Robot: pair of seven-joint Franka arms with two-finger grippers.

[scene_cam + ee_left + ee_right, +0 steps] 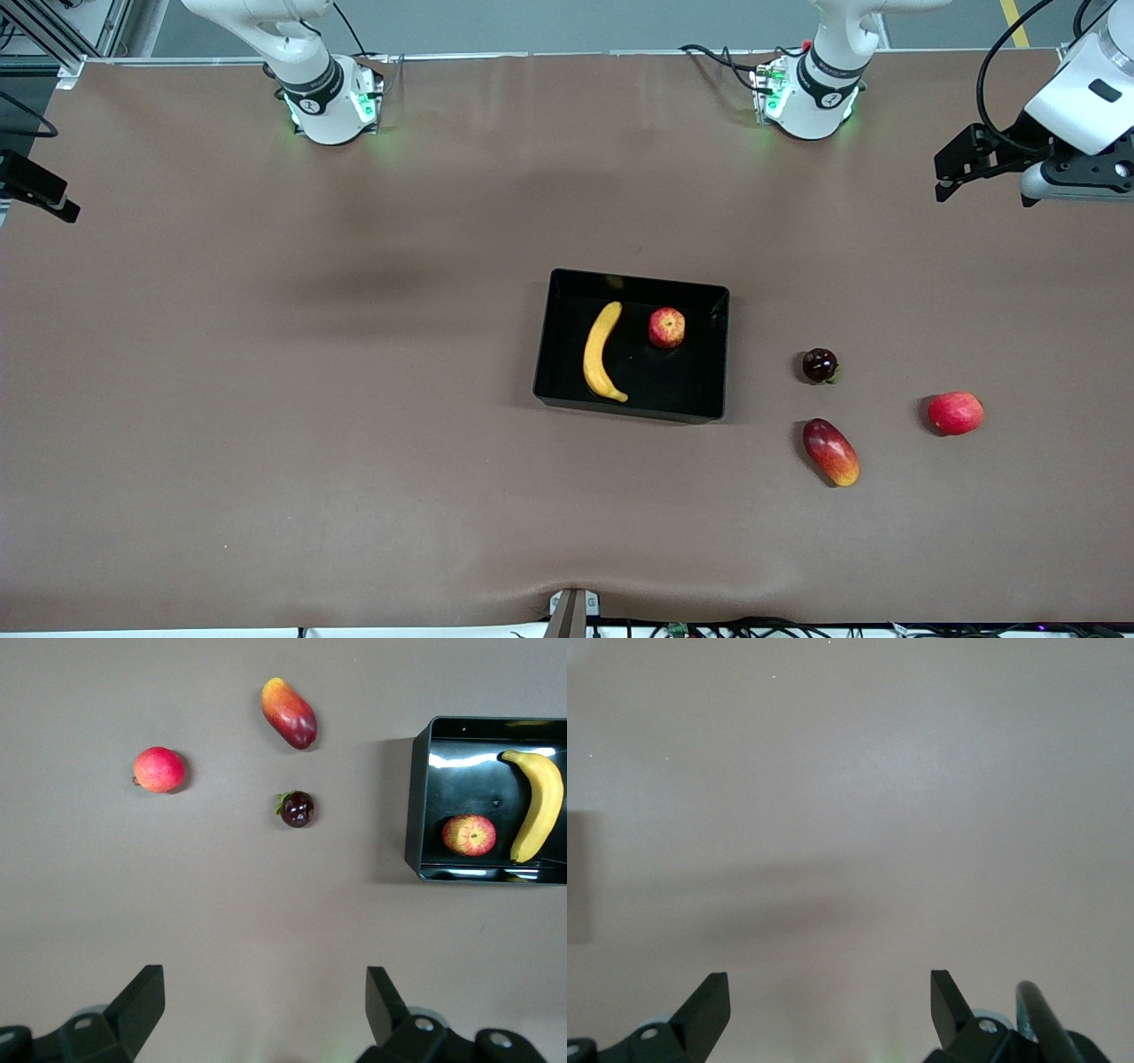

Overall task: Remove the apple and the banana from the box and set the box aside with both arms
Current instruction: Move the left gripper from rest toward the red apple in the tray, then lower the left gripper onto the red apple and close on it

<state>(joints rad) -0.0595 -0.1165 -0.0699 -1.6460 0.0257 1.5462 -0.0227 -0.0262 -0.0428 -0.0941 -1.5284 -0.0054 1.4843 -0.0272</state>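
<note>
The black box [638, 280] sits mid-table. In it lie the yellow banana [601, 351] and the small red apple [666, 327], apart from each other. The left wrist view shows the box [416, 797], the banana [540, 806] and the apple [469, 835] too. My left gripper [944, 177] hangs open and empty over the table's left-arm end, away from the box; its open fingers also show in the left wrist view [266, 1001]. My right gripper [830, 1001] is open and empty over bare table. In the front view only a black part of it [49, 199] shows at the right-arm end.
Three loose fruits lie between the box and the left arm's end: a dark purple round fruit [819, 365], an oblong red-yellow mango [831, 452] nearer the front camera, and a larger all-red round fruit [955, 413]. They show in the left wrist view as well.
</note>
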